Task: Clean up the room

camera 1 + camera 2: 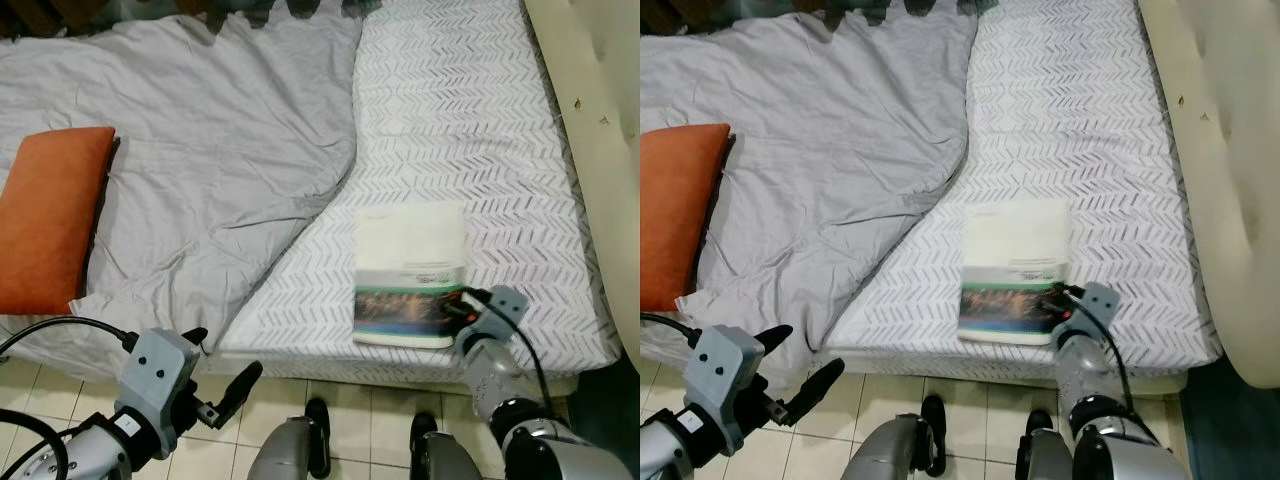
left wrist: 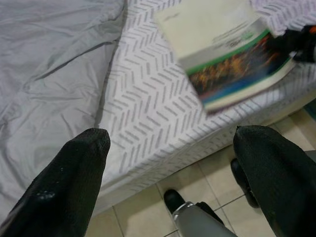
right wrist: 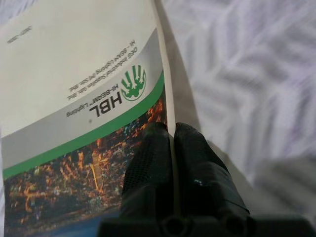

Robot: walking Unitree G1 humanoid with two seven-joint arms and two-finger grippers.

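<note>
Right tool [image 3: 170, 143] pinches thick cream green-banded book [image 1: 408, 275] by near right edge on bed [image 1: 480, 110]; thin grip may slip; left tool [image 2: 173, 148] open, idle

Headboard [image 1: 590, 90], tiled floor [image 1: 350, 400].

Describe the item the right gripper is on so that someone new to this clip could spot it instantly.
On the bed's bare chevron-patterned sheet, beside the grey duvet, a book lies flat at the near edge. The right gripper pinches its right edge. Cream cover, green stripe, colourful night-city photo.
</note>
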